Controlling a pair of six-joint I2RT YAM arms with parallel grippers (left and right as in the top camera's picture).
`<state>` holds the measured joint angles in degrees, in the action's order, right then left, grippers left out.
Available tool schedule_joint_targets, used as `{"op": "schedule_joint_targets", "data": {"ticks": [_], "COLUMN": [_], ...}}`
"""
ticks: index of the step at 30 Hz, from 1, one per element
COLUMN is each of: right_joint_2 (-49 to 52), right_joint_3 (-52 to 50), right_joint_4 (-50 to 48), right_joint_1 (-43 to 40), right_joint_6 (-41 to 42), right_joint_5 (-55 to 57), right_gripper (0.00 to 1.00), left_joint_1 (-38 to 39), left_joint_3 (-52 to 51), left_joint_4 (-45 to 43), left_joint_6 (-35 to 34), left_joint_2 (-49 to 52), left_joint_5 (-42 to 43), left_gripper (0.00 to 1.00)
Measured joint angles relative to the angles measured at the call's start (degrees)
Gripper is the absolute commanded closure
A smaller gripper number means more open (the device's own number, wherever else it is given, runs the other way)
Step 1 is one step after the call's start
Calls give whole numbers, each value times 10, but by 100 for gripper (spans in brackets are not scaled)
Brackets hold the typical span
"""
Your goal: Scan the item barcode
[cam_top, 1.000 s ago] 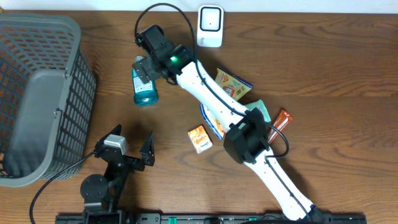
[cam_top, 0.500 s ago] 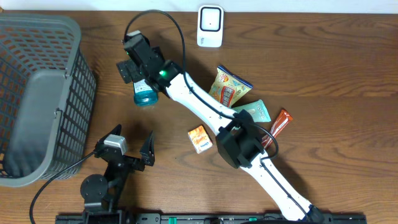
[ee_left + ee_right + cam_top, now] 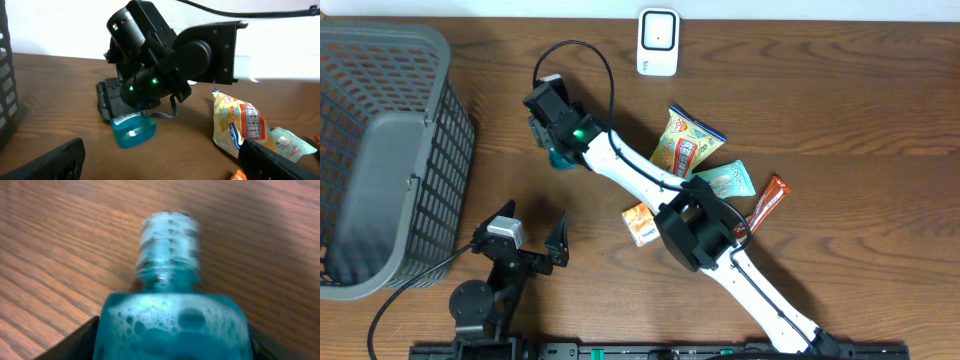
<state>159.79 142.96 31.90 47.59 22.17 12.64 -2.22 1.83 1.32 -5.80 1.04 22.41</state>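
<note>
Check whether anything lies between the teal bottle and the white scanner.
Nothing on the table does: bare wood runs from the teal bottle to the white scanner. Only the right gripper and its black cable are above that stretch.

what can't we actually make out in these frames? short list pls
- Barcode: none visible on the teal bottle; the right wrist view is a blurred close-up of its neck end.
- Overhead: the right gripper covers most of the bottle.
- Grip: whether the fingers touch the bottle; the right wrist view's lower edge cuts them off.
- Overhead: the orange box lies partly under the right arm.
- Overhead: the scanner is too small to read.
</note>
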Motion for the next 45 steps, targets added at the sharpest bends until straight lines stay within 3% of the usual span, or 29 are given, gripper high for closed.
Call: {"op": "schedule_joint_targets", "data": {"ticks": [14, 18, 24, 28, 31, 38, 43, 45], "right_joint_2": [-64, -75, -85, -88, -90, -91, -94, -96], "right_joint_3": [2, -3, -6, -6, -6, -6, -25, -39], "right_joint_4": [365, 435, 493, 497, 499, 474, 416, 404], "right_joint_1": [-18, -38, -59, -60, -56, -37, -7, 8], "right_joint_6": [11, 11, 7, -8, -15, 0, 9, 11], "right_joint_5": [11, 10, 13, 16, 33, 70, 100, 116], "right_gripper": [49, 78, 87, 86, 79, 83, 63, 61], "left_joint_1": [0, 0, 0, 0, 0, 0, 0, 0], "left_joint_3": [0, 0, 0, 0, 0, 0, 0, 0], "left_joint_4": [0, 0, 0, 0, 0, 0, 0, 0], "left_joint_6": [0, 0, 0, 0, 0, 0, 0, 0], "left_joint_2": [0, 0, 0, 0, 0, 0, 0, 0], "left_joint_5": [0, 0, 0, 0, 0, 0, 0, 0], "left_gripper": [2, 2, 2, 2, 2, 2, 2, 2]}}
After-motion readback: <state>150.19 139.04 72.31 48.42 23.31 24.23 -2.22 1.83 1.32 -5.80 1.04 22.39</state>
